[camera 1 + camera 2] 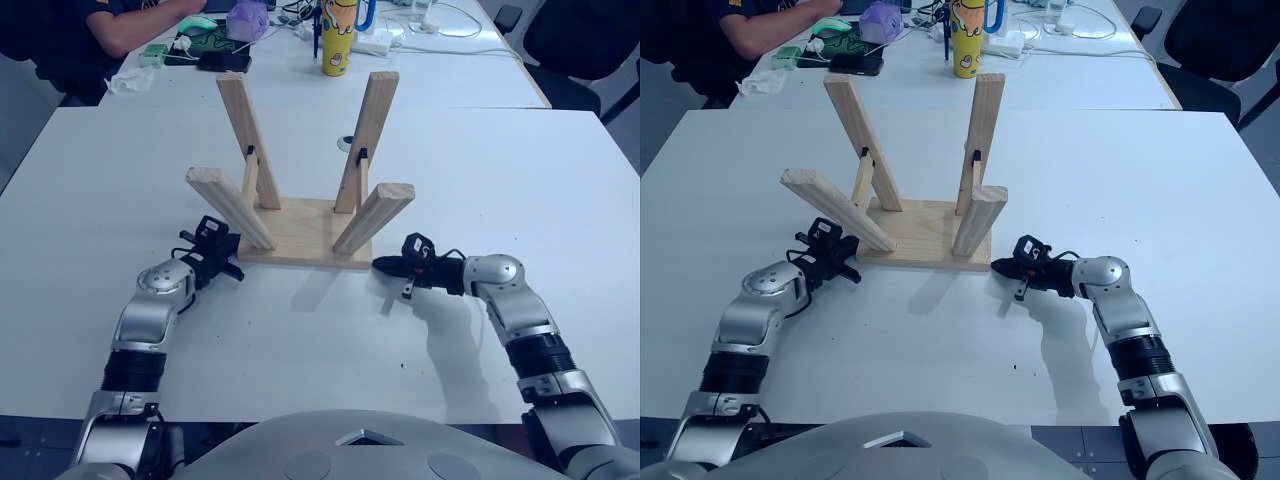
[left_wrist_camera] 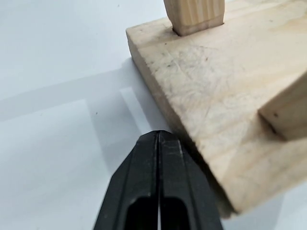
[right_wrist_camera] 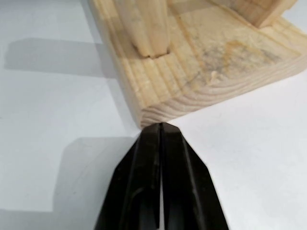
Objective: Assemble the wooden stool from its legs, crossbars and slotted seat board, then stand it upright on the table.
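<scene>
Well, from your head camera the pale wooden stool lies upside down: seat board flat on the white tabletop, four splayed legs pointing up. The left end effector sits at the board's near left corner and the right end effector at its near right. Your left wrist view shows fingers pressed together beside the scuffed board edge. Your right wrist view shows them closed too, just beside the corner's end grain.

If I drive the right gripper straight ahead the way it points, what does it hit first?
The seat board: its near corner lies just ahead of the right gripper, fingertips shut, seemingly almost touching.
</scene>
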You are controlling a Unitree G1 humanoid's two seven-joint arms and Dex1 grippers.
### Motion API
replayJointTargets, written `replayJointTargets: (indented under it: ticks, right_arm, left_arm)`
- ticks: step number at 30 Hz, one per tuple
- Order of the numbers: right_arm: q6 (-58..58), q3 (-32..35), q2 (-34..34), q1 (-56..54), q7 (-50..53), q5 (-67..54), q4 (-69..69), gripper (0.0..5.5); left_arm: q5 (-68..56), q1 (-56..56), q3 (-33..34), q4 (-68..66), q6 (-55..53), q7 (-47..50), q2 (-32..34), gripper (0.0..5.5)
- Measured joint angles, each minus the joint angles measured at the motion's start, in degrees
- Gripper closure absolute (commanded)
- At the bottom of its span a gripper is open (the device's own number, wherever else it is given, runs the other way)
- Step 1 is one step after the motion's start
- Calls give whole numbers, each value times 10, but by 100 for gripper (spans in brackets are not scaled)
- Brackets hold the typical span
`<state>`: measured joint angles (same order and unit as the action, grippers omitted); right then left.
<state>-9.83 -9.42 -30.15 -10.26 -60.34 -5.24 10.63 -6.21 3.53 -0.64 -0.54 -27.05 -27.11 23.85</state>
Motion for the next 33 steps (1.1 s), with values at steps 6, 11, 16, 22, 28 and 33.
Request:
replayJointTargets:
  ticks: [6,11,16,22,28,33]
  right_arm:
    - [20,3,-4,-8,55,11,26,548]
    - [33,0,3,-18,106,27,42,548]
    - [30,-19,32,-17,152,44,31,548]
    - [-5,-25,41,2,165,47,-16,548]
    - [-20,-22,40,-4,192,50,-10,548]
    - [-34,-20,27,-8,188,47,-17,548]
  left_arm:
    - [-13,-64,9,76,-23,9,-1,550]
    - [-17,-70,3,88,-31,16,-11,550]
    - [-16,-56,-8,72,-21,17,-13,550]
    - [-16,-51,-9,65,-17,17,-8,550]
    - [-16,-49,-15,65,-16,16,-8,550]
    - [-17,-48,-17,61,-10,16,-10,550]
